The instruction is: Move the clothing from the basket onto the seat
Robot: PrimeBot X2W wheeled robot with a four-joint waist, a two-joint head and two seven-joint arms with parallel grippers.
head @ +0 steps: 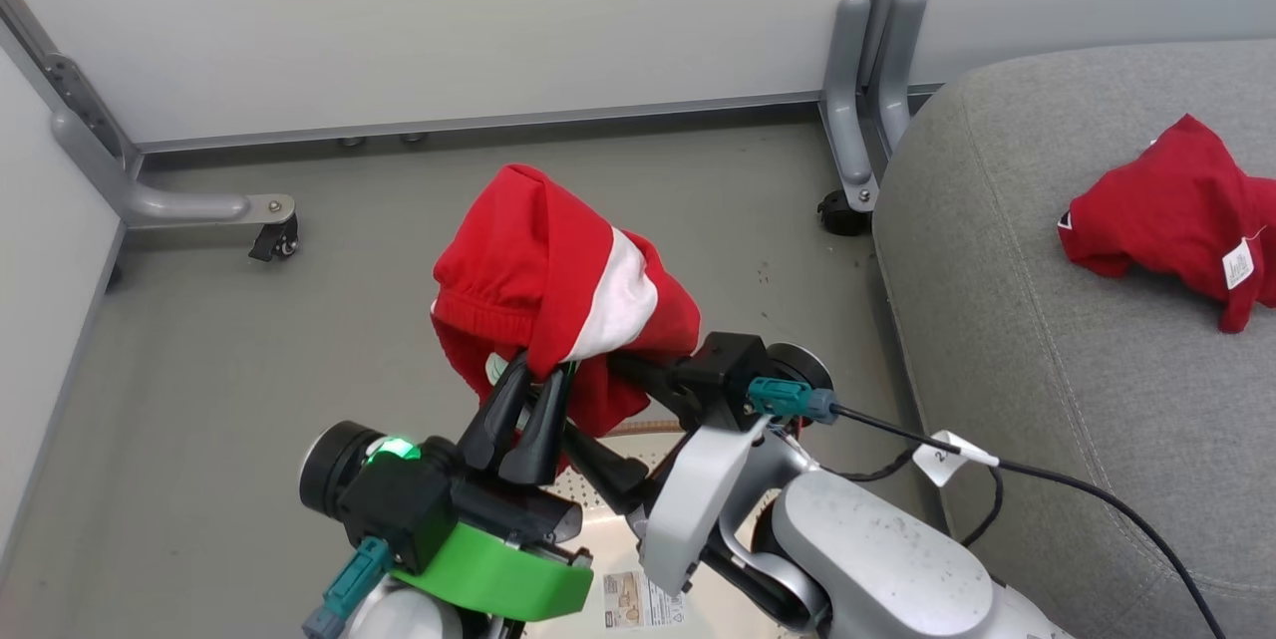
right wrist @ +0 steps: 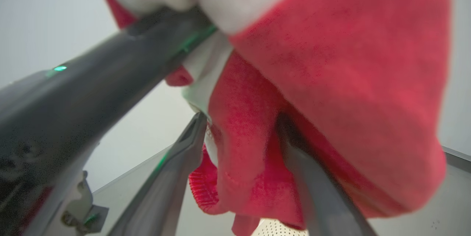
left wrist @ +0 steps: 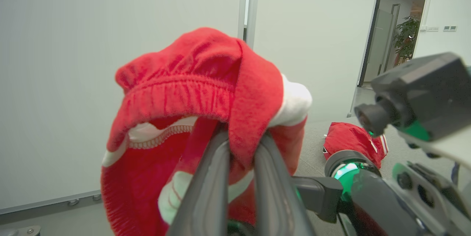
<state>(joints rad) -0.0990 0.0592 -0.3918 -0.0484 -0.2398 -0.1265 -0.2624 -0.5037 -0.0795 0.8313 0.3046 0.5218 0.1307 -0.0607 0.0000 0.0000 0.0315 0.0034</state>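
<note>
My left gripper [head: 538,375] is shut on a red garment with a white panel [head: 558,270] and holds it up above the basket [head: 648,428]. In the left wrist view the fingers [left wrist: 209,177] pinch a fold of that garment [left wrist: 191,81]. My right gripper [head: 598,410] reaches in from the right under the hanging cloth. It is open, its two fingers [right wrist: 176,169] astride a drooping part of the garment [right wrist: 312,63]. A second red garment [head: 1176,210] with a white tag lies on the grey seat [head: 1047,320] and shows again as a red garment [left wrist: 353,140] in the left wrist view.
White partition panels on grey wheeled feet [head: 857,190] close off the back and the left side, with grey floor [head: 249,350] between them and me. A paper label [head: 638,599] lies inside the basket. A black cable [head: 1077,484] runs from my right wrist across the seat's edge.
</note>
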